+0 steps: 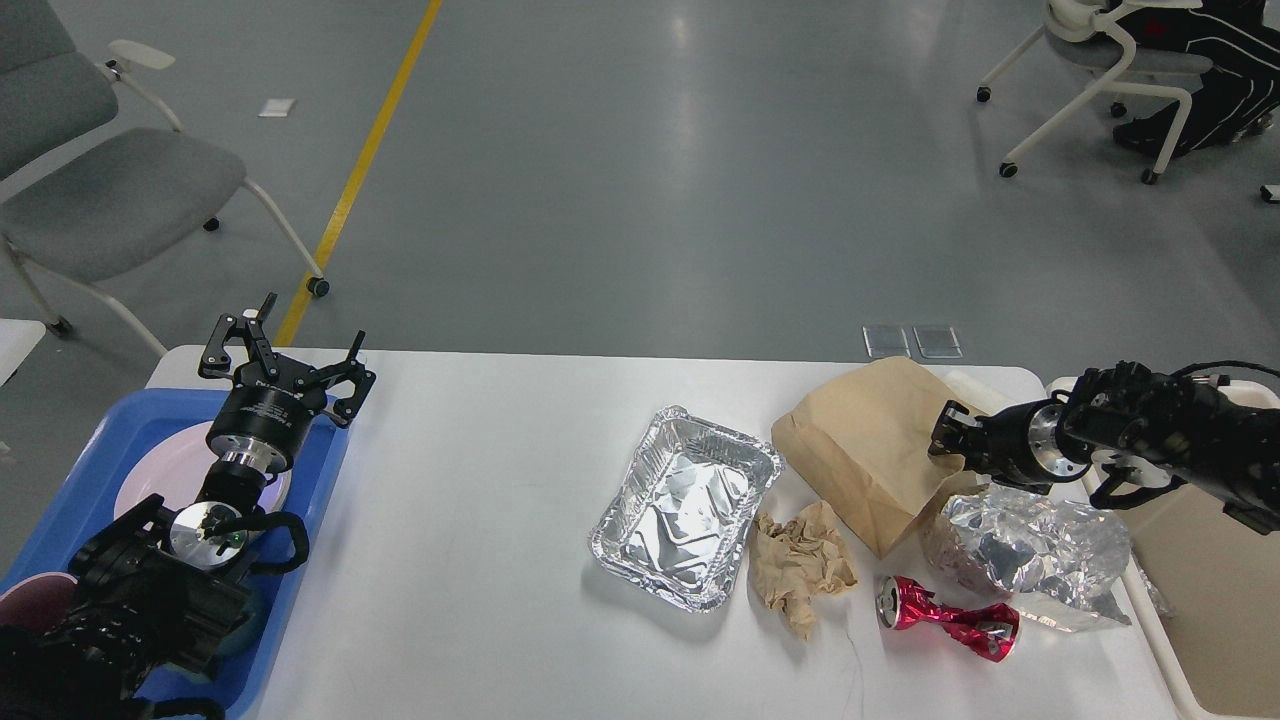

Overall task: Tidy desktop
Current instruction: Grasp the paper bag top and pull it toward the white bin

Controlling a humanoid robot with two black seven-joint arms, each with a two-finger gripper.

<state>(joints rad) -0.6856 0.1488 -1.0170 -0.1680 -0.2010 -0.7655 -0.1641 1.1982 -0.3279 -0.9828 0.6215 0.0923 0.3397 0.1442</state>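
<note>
The white desktop [480, 560] holds litter on its right half: an empty foil tray [685, 505], a brown paper bag [865, 450], a crumpled brown paper [800, 565], a crushed red can [945, 620] and a crumpled foil wad [1030, 545]. My right gripper [948, 435] is low at the paper bag's right edge and touches it, just above the foil wad. Its fingers are dark and cannot be told apart. My left gripper [285, 360] is open and empty, above the far right corner of the blue tray [60, 520].
The blue tray at the left holds a pink plate [165, 470] and a dark red cup [25, 600]. A cream-coloured bin [1210, 570] stands off the desktop's right edge, under my right arm. Chairs stand on the grey floor beyond the table.
</note>
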